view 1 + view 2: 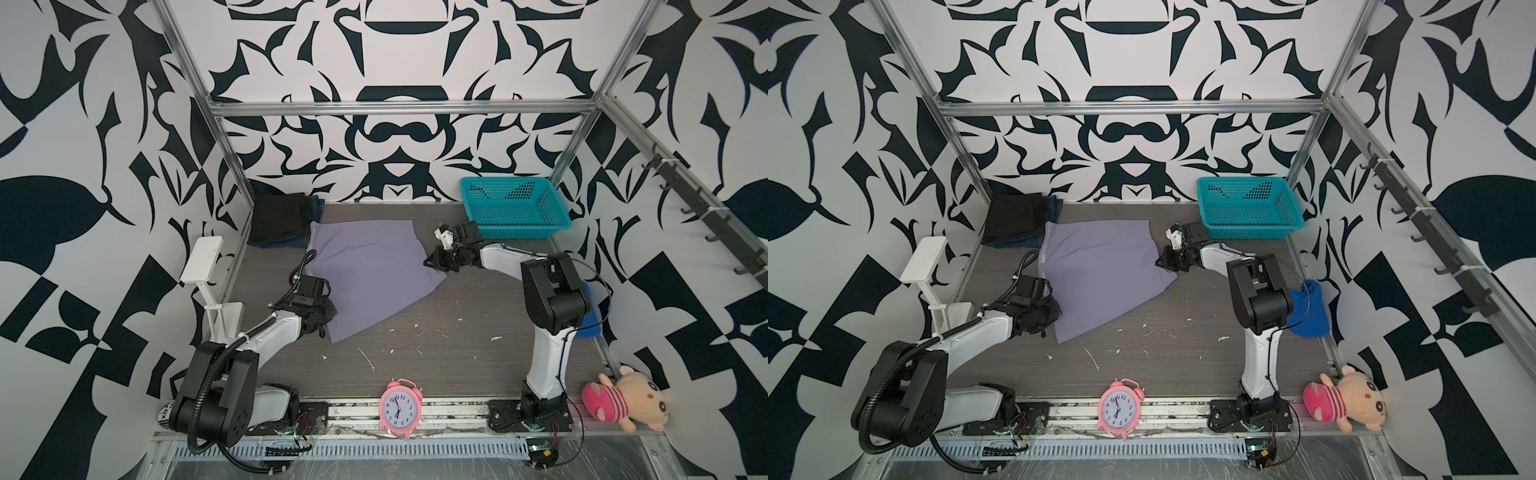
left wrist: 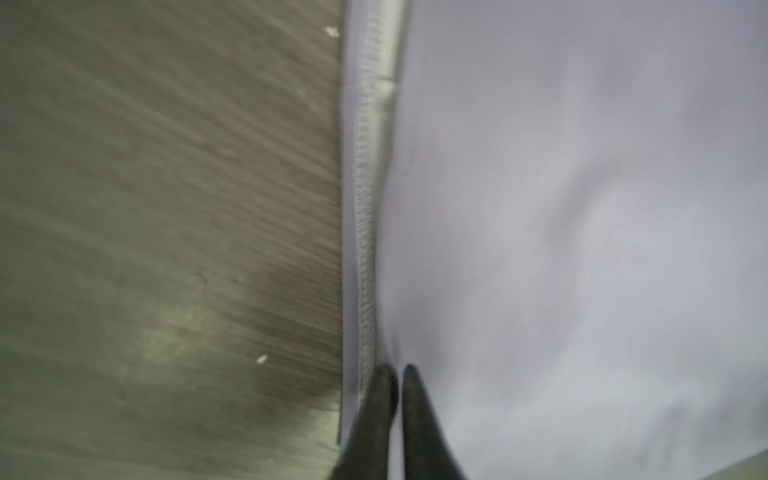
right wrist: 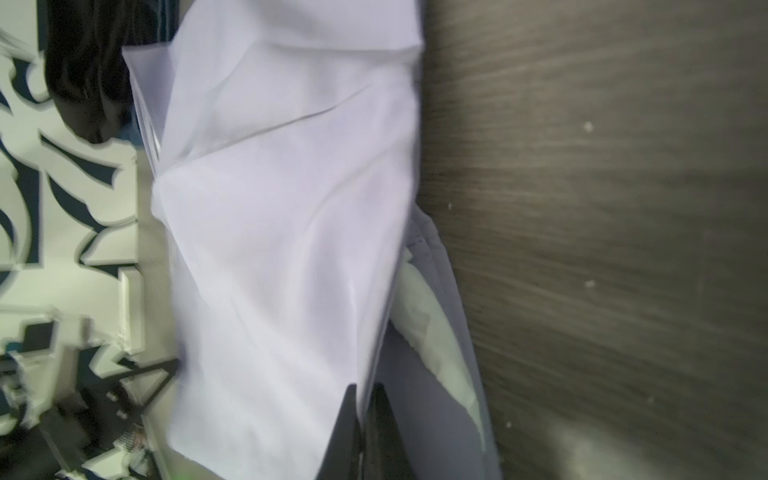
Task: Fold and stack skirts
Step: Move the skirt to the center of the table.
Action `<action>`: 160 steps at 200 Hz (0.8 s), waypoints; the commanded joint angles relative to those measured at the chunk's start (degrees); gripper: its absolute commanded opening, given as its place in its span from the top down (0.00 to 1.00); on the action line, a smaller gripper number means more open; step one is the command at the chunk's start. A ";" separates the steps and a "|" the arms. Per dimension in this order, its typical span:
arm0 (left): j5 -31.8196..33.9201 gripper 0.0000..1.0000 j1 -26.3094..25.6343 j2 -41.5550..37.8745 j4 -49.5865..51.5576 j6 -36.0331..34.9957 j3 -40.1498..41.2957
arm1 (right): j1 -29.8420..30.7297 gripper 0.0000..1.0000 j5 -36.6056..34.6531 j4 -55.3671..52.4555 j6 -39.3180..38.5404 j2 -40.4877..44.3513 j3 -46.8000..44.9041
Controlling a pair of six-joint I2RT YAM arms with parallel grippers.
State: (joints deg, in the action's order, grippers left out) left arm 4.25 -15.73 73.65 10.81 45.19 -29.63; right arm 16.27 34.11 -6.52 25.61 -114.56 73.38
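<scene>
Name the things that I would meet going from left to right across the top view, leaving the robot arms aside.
White stand → black skirt → lavender skirt → teal basket → plush toy. The pink clock and the denim skirt overlap others sideways, so they are left out.

Robotics lab cell, aluminium frame [image 1: 399, 109], patterned walls [image 1: 83, 124] (black on white); left arm [image 1: 270, 332], right arm [image 1: 548, 361] on a rail [image 1: 449, 409]

The lavender skirt [image 1: 365, 270] lies spread out, lightly creased, left of the teal basket [image 1: 515, 208]. Farther left of the basket, the folded black skirt [image 1: 280, 216] rests on the folded denim skirt [image 1: 316, 207].
</scene>
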 commanded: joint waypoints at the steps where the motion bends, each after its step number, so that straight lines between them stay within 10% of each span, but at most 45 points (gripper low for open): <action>1: 0.53 1.00 -0.05 -3.68 0.62 0.60 0.92 | 0.25 1.00 -1.34 1.86 0.76 3.51 -0.89; 160: -2.32 1.00 -9.40 -30.60 20.00 12.97 8.13 | -2.38 1.00 -10.72 -3.22 7.75 27.65 -30.06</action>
State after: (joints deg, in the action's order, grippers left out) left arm 1.23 -24.53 49.32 22.98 51.92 -24.40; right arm 14.28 24.82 -7.44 33.26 -87.18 45.28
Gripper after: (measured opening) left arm 0.052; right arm 0.047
